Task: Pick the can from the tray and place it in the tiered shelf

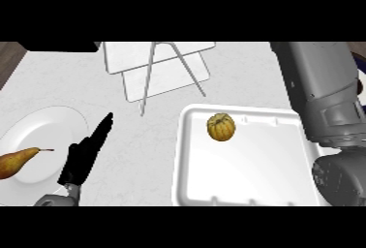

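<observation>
Bright, even light; perhaps faint shadows.

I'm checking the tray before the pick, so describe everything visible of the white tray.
The white tray is a shallow rectangular dish with rounded corners and a raised rim, plastic-looking and glossy, with small notches along its near and far rims. It lies flat on the pale counter at the view's right, below the wire tiered shelf. A ribbed yellow-orange squash-like thing sits near its far edge. The grey right forearm overlaps its right side. No can shows in it.

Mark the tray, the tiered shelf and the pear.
tray (247, 186), head view, bare floor of the tray.
tiered shelf (132, 55), head view, upper tier's flat surface.
pear (14, 163), head view, its body.
</observation>
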